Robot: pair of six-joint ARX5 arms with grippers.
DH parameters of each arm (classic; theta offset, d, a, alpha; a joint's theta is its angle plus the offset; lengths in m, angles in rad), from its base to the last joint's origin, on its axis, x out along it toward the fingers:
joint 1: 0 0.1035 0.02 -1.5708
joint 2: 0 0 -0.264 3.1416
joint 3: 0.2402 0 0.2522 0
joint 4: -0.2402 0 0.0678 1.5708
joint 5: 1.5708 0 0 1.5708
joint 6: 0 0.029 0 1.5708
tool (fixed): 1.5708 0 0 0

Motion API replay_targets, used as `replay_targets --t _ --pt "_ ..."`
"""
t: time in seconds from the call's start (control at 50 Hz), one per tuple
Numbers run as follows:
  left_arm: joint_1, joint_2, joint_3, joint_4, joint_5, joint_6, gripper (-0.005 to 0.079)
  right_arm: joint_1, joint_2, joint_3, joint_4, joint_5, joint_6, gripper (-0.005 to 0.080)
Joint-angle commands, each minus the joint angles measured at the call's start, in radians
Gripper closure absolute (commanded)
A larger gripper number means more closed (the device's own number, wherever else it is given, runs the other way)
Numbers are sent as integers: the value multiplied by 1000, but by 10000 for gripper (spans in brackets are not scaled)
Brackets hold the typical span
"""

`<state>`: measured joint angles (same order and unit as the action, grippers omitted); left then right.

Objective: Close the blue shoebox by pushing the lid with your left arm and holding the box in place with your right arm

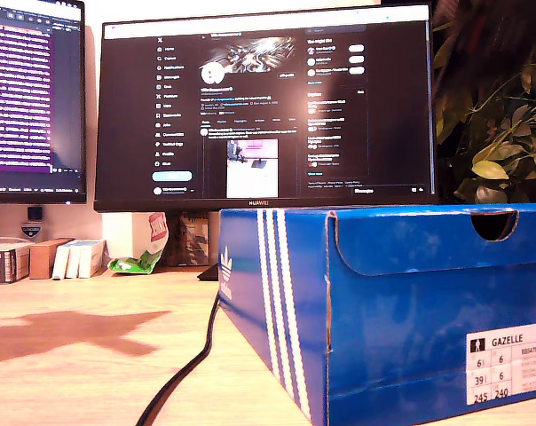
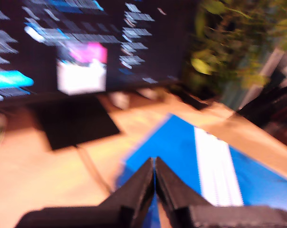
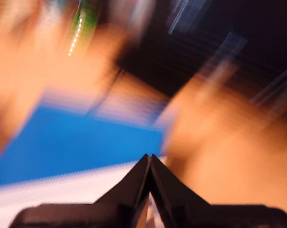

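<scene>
Blue cardboard shoebox (image 1: pixel 401 311), three white stripes, lid down, size label on end | rests on wooden surface (image 1: pixel 82 355), exterior view's right | my first tool (image 2: pixel 155 176) pressed together above lid | my second tool (image 3: pixel 149 172) pressed together, both wrist views blurred

Office desk — two monitors (image 1: pixel 268 106), plant (image 1: pixel 494 98), wood desktop (image 1: pixel 90 355)

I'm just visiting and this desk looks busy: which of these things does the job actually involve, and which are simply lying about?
Part of the job:
blue shoebox
its lid, lying flat on top
my first end effector, shut
my second end effector, shut

Just lying about:
large monitor
second monitor
black cable
plant
small boxes
</scene>
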<state>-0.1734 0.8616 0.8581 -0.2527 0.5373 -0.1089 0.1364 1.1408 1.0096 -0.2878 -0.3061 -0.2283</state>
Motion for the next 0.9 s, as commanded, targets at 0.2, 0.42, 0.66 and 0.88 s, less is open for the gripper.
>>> replay_targets --t 0.2,0.42,0.66,0.88 --pt "106 -61 -1 10 0 39 761 -129 -77 6 156 37 35 764" --pt "182 -114 -1 14 8 86 761 -225 -172 6 193 37 69 764" --pt "208 -124 -1 44 -3 163 761 -249 -272 6 185 67 101 764" --pt "198 -152 1 41 -3 146 761 -248 -372 6 154 79 150 764"
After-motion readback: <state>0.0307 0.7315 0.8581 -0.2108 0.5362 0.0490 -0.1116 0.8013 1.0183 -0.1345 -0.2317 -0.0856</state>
